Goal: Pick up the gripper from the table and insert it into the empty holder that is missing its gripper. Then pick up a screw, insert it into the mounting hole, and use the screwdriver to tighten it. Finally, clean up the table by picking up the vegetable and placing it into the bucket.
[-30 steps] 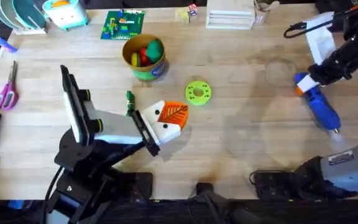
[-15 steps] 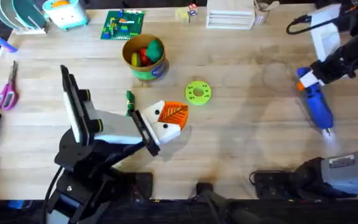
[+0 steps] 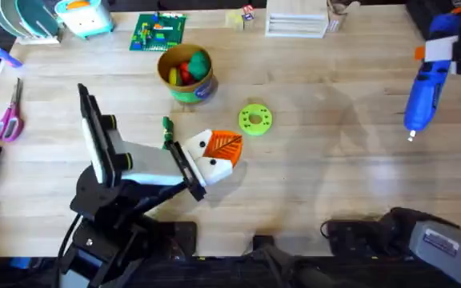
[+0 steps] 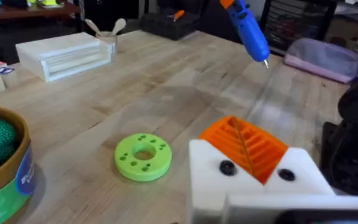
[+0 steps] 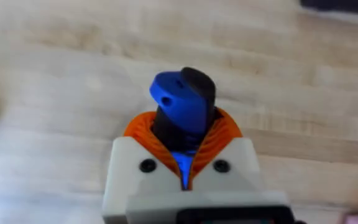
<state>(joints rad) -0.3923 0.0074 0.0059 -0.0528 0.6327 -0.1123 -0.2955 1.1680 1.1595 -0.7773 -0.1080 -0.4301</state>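
Progress looks past the halfway mark, by my reading: the orange gripper [image 4: 246, 144] sits seated in the white holder [image 4: 253, 180] on the left arm, which rests low on the table [image 3: 318, 176], and two dark screw heads show on the holder's face, though whether either is tight I cannot tell. The right gripper [image 5: 182, 163] is clamped on the blue screwdriver [image 3: 422, 100], held in the air over the far right of the table, tip pointing down and well apart from the holder, so tightening seems yet to come. Whether the left gripper [image 4: 253, 165] is parted or closed I cannot tell; it holds nothing visible. The bucket [image 3: 187, 76] stands mid-table holding red, yellow and green shapes; I see no loose vegetable for certain. A green disc [image 3: 254, 119] lies just beside the holder. The wooden table carries scissors [image 3: 8, 118] at the left edge and a white box along the back.
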